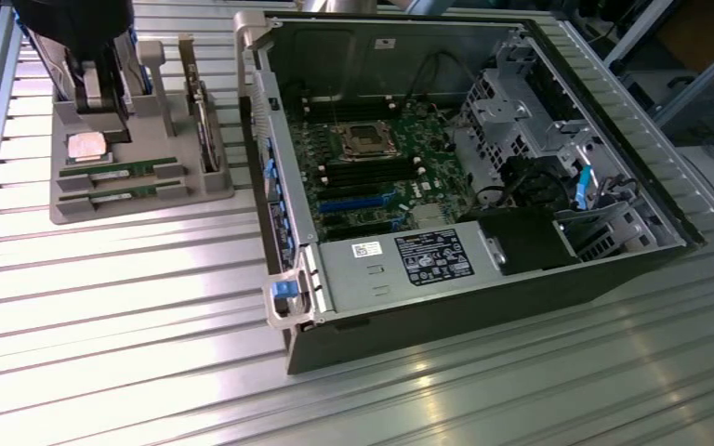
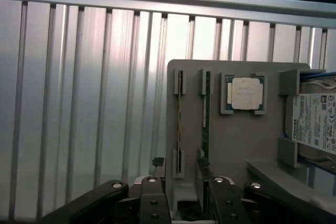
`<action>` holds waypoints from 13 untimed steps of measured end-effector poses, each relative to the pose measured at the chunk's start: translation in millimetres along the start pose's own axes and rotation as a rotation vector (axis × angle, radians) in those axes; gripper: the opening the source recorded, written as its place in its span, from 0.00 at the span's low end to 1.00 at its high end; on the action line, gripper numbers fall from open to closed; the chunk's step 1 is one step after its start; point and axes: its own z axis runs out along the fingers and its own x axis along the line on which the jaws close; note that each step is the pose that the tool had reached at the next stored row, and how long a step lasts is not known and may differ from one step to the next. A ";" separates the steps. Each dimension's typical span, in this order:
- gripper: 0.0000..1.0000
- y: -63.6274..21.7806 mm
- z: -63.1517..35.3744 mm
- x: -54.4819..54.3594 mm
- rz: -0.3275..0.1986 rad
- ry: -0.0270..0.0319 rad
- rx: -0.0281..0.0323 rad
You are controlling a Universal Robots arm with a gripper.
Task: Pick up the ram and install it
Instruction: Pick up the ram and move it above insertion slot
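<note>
My jaws are wide, gripping nothing, hanging over the holder in the exterior view's upper left, right by the slotted ram.

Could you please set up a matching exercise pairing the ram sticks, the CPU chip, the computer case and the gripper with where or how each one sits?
1 ram sticks
2 CPU chip
3 computer case
4 gripper

A side open, motherboard showing
B flat in a square recess of the grey holder
C open, over the holder
D on edge in the holder's slots

Pairs: 1-D, 2-B, 3-A, 4-C.
</note>
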 end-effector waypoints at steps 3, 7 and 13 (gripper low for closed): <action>0.36 -0.1 2.6 0.0 0.000 0.0001 -0.0001; 0.36 -0.2 6.0 0.1 0.000 0.0000 -0.0001; 0.36 -0.4 10.5 0.2 0.000 0.0000 -0.0001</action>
